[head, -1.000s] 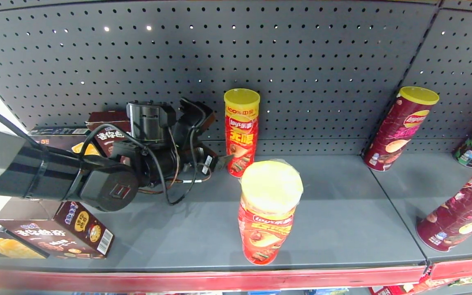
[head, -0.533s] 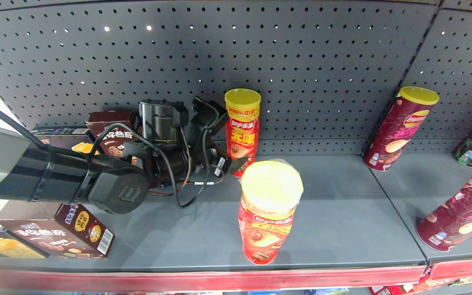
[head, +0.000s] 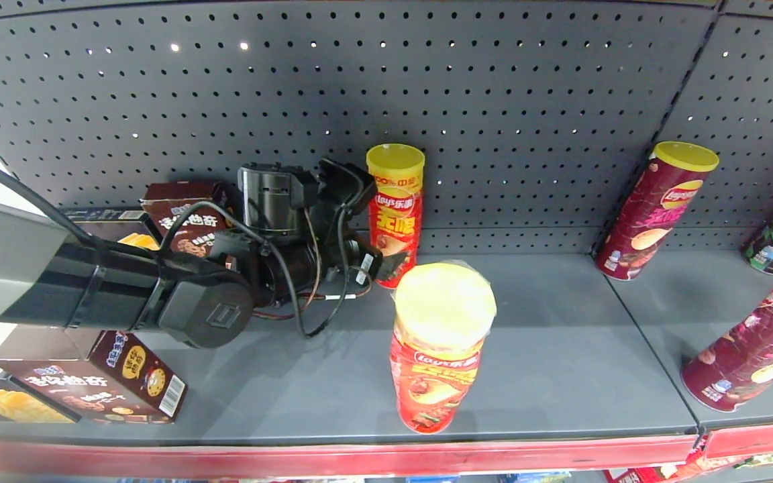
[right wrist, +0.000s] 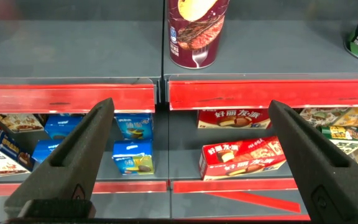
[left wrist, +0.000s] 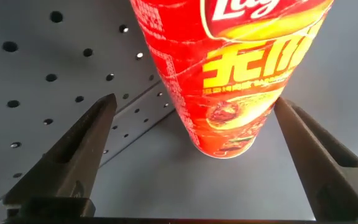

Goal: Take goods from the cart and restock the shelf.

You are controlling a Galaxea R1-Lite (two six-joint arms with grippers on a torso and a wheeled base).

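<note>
Two red crisp tubes stand upright on the grey shelf (head: 561,349). The rear tube (head: 396,215) is close to the pegboard back panel (head: 494,100); the front tube (head: 441,349) is near the shelf edge. Left gripper (left wrist: 196,104): fingers spread to either side of the rear tube's lower part, clear of it. Right gripper (right wrist: 191,107): spread, holding nothing, facing a maroon tube (right wrist: 197,31).

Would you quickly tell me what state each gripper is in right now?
Left gripper: open, one finger on each side of the red can, not gripping it.
Right gripper: open, holding nothing.
</note>
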